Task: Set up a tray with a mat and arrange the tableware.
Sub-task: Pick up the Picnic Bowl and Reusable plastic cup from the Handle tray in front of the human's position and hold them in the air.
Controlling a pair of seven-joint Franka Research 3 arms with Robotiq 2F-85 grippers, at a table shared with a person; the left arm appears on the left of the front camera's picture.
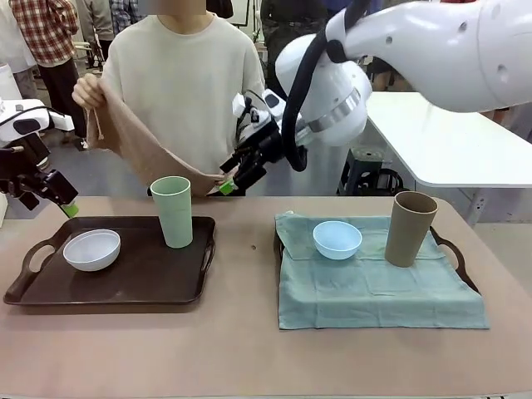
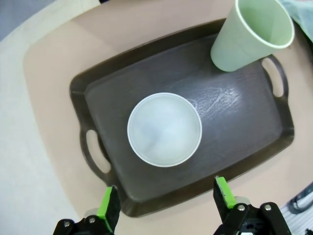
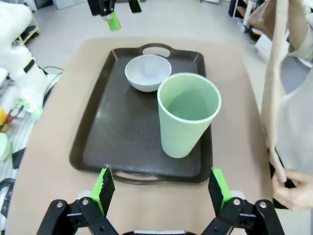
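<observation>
Tan tabletop [image 1: 249, 349] carries two dark handled trays side by side, with a person [image 1: 183, 91] standing at the far edge.

Left tray [image 1: 158, 274]: bare, no covering. The white bowl [image 1: 91, 249] sits toward its left half. The pale green tumbler [image 1: 172, 212] stands upright at its far right corner, apart from the bowl.

Right tray [image 1: 453, 249]: draped with a teal mat [image 1: 374, 295] that overhangs its near edge and lies on the table. The light blue bowl [image 1: 337, 239] rests on the mat toward the far left. The tan-brown tumbler [image 1: 410, 229] stands upright toward the far right, well apart from that bowl.

Left gripper [image 2: 165, 196]: jaws spread wide, nothing between them. It hangs above the table off the left tray's outer end, and its wrist view looks down on the white bowl.

Right gripper [image 3: 160, 188]: jaws fully apart, holding nothing. It is raised over the table's far edge, beyond the left tray's right end, with the green tumbler ahead of its fingers.

Person: both hands grip a tan cloth [image 1: 137, 141]. One hand [image 1: 87, 90] is up at shoulder height. The other hand [image 3: 293, 193] is low, near the table edge and just beside the right gripper. Contact between that gripper and the cloth cannot be determined.
</observation>
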